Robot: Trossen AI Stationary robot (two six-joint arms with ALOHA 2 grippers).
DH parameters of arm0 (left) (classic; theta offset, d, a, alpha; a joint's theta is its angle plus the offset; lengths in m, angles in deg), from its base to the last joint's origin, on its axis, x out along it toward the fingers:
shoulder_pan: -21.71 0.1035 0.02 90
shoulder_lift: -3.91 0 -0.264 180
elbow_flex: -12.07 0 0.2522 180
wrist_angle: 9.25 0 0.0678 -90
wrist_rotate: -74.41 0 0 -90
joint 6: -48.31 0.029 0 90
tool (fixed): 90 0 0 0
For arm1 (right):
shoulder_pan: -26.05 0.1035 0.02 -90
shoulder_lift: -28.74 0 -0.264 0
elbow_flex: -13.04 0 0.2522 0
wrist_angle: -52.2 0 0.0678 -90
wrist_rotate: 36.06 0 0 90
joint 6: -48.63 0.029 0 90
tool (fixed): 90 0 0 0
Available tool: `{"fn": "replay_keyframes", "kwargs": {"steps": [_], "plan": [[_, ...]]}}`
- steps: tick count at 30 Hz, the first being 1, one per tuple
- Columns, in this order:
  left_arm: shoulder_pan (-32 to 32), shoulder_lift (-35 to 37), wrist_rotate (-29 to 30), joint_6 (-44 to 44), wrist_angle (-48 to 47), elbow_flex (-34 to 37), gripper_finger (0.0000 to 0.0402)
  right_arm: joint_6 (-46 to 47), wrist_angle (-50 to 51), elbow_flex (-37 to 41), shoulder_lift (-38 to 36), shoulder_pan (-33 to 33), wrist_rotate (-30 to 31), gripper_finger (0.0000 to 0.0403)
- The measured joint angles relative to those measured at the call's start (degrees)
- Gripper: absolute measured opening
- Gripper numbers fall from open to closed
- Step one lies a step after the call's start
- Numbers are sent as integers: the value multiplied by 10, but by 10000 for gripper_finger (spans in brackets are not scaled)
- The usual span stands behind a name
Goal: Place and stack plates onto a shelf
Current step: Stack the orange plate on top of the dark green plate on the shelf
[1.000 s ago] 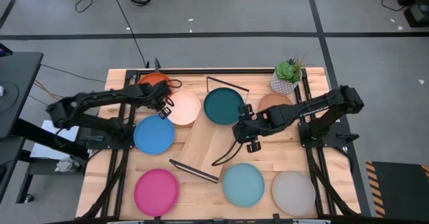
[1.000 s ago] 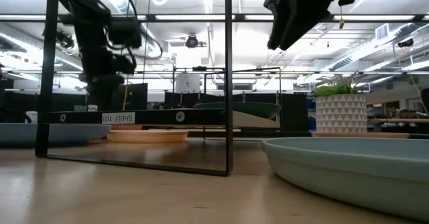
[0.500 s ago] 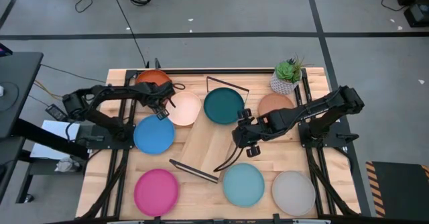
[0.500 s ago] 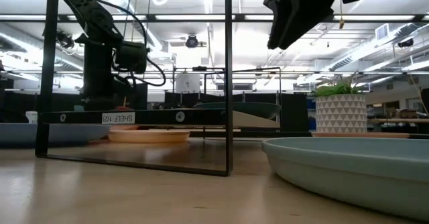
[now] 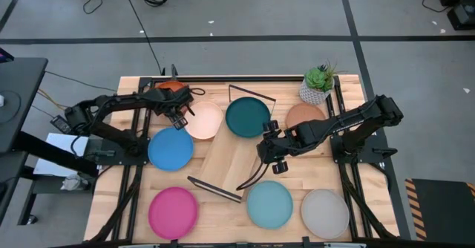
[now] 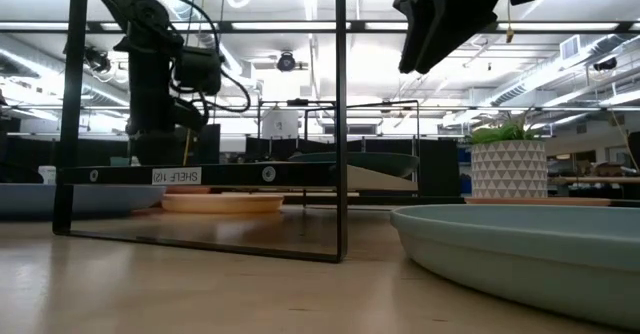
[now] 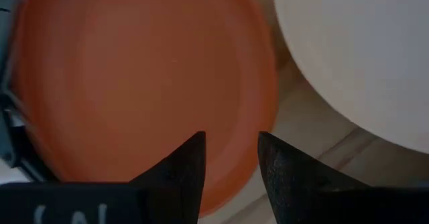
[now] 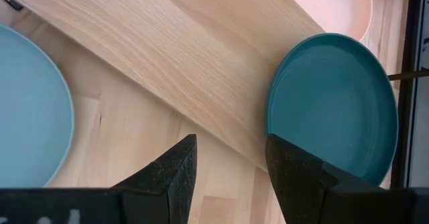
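Eight plates lie around the table: orange (image 5: pixel 168 89), cream (image 5: pixel 205 119), blue (image 5: pixel 171 148), terracotta (image 5: pixel 305 115), pink (image 5: pixel 173 212), light blue (image 5: pixel 269 204) and grey (image 5: pixel 325 212). The dark teal one (image 5: pixel 248 117) rests on the far end of the shelf (image 5: pixel 227 159), a slanted light-wood board with black wire frames. My left gripper (image 5: pixel 177 104) hangs open just above the orange plate (image 7: pixel 134 83), near its edge beside the cream plate (image 7: pixel 362 56). My right gripper (image 5: pixel 272 153) hovers open over the shelf board (image 8: pixel 201 70), next to the dark teal plate (image 8: pixel 335 110).
A potted plant (image 5: pixel 318 85) in a white patterned pot stands at the table's far right corner, behind the terracotta plate. The shelf's near wire frame (image 6: pixel 340 124) stands upright close to the low camera. Cables run near the orange plate at the far edge.
My left gripper has barely moved and still hangs over the orange plate. My right arm and all plates have kept still.
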Motion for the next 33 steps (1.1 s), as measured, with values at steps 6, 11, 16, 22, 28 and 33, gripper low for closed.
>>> {"fn": "replay_keyframes", "kwargs": {"steps": [6,11,16,22,28,33], "plan": [[0,0,-68,24,-13,-13,142,2,2,0,0,0,0,183],[-9,-1,-97,33,-9,-13,142,2,1,0,0,0,0,183],[-22,-1,-46,55,-1,-4,142,2,1,0,0,0,0,183],[-30,-1,-49,97,5,22,142,2,0,0,0,0,0,183],[-29,-1,-21,70,30,21,142,1,-3,0,0,0,0,183],[-30,-18,-27,56,30,21,142,0,-4,0,0,0,-2,183]]}}
